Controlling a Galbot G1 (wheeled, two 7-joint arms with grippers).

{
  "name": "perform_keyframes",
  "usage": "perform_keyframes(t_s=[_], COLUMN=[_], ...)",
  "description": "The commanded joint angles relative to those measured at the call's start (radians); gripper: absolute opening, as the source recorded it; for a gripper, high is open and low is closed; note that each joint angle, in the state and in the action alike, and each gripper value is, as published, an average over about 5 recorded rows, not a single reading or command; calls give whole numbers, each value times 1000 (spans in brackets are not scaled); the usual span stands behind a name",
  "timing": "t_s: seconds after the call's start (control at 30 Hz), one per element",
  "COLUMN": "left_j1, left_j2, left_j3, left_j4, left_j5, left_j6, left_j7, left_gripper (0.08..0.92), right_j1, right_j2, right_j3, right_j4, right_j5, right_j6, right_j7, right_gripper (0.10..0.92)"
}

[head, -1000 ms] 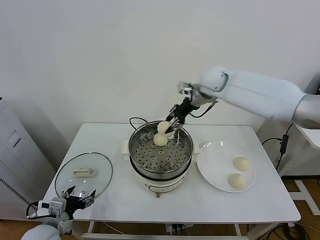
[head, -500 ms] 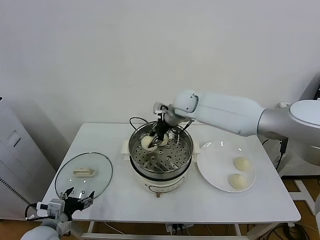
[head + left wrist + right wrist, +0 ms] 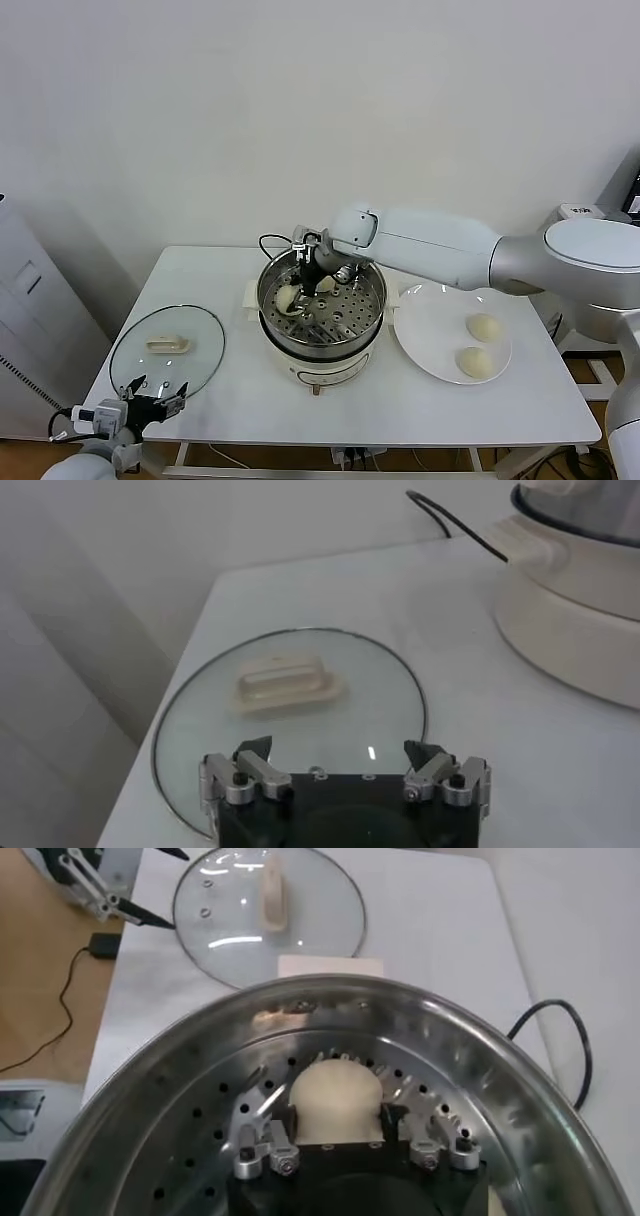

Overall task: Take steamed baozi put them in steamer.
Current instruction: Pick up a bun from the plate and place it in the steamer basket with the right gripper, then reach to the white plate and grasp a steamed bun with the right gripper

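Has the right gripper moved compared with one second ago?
Yes. The right gripper, holding a baozi, moved from the steamer's far rim down toward its left inside wall.

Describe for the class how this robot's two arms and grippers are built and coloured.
The right arm has smooth glossy white shells with a grey elbow section; a thin cable runs along its wrist. The right gripper is a black block with silver metal finger brackets and screws. The left gripper is built alike: black body, silver fingers, dark tips.

Bright, even light; soft shadows.
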Motion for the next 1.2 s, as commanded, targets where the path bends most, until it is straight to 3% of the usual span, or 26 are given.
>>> perform_keyframes(t_s=[0.03,0.17,0.57,0.87,1.2], left_j1=[2,5,-6,-5,-3], left_j2=[1,7,33,34,34], left_j3=[-1,-3,3,2,1], left_j4=[0,-1,1,-2,-10], left_j5=[1,1,-14,-15,-14], left_j6=[0,-3,-15,-16,-14], left_j7=[-1,0,1,1,1], left_gripper=[823,823,823,823,823], right_j1=[24,107,399,303,59], right_j2=[-23,-122,-474,-648,-672], right_j3=[1,-19,-172,-160,-1], right_j4=[13,46,95,88,43], right_j5=[-3,-29,-217,-427,-576], right_j6=[-8,16,230,370,435], right_j7=[-14,-119,-479,-529,-529], right_gripper=[744,814,823,823,823])
